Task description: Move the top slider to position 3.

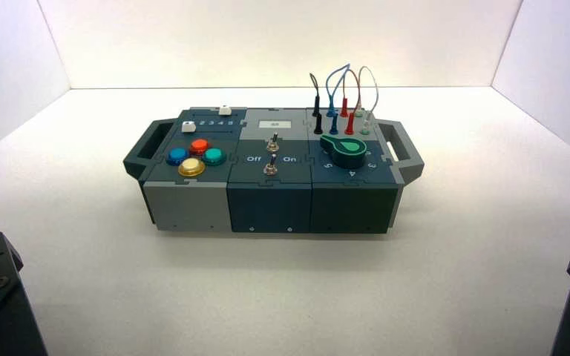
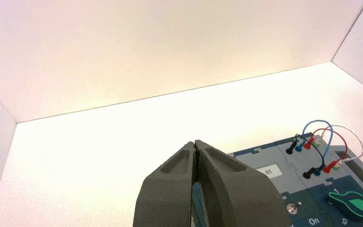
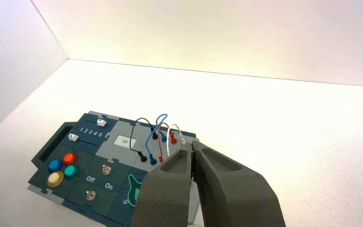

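Top slider (image 3: 101, 122) near 4, right of position 3 (image 3: 90, 132) — move left undone. Left pincer (image 2: 194, 143) near-left, right pincer (image 3: 193, 144) near-right — tips together.

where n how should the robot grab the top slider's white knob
Best pinched by its two side faces from straight above, probably with the left gripper: the small white top slider knob stands up from the panel, at the box's far left, nothing over it.

You have blue (image 1: 177, 156), red (image 1: 199, 146), green (image 1: 214, 156) and yellow (image 1: 191, 167) push-buttons clustered below the lower white slider (image 1: 188, 127), at the box's left
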You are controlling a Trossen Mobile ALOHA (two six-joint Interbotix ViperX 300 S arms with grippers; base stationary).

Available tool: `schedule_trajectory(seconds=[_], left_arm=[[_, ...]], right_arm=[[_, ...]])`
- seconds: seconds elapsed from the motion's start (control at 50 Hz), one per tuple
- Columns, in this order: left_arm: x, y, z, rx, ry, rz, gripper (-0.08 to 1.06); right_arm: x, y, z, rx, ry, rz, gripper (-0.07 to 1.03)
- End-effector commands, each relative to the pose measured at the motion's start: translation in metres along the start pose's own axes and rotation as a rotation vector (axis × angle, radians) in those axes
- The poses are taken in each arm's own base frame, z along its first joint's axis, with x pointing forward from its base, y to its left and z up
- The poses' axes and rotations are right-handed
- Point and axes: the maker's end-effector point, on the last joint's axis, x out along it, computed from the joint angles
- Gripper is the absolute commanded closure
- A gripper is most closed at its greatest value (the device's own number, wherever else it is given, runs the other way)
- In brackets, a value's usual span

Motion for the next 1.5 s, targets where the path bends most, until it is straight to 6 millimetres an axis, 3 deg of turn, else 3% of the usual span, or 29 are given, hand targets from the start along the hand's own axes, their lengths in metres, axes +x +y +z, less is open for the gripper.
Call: schedule_trajectory(seconds=[0.02, 0.38, 0.56, 0.92, 1.22, 1.5], left_arm=[[-0.001, 0.002, 0.010, -0.005, -0.022, 0.006, 1.01], [0.000, -0.001, 0.010, -0.001, -0.018, -0.003, 1.01], [0.015, -0.022, 0.002, 0.031, 0.047, -0.075, 1.01], [0.087, -0.062, -0.044, 0.106, 0.425, -0.175, 1.01], [0.149, -0.080, -0.065, 0.134, 0.574, -0.191, 1.01], [0.181, -0.090, -0.084, 0.164, 0.644, -0.204, 1.01]], right_arm=[[-0.001, 0.001, 0.009, 0.007, -0.018, 0.003, 0.99], [-0.001, 0.002, 0.009, 0.013, -0.017, 0.007, 0.99], [0.000, 0.003, 0.008, 0.015, -0.010, 0.012, 0.99], [0.003, 0.003, 0.005, 0.019, 0.008, 0.013, 0.99], [0.004, 0.003, 0.004, 0.021, 0.010, 0.013, 0.99], [0.004, 0.003, 0.004, 0.021, 0.012, 0.013, 0.99]])
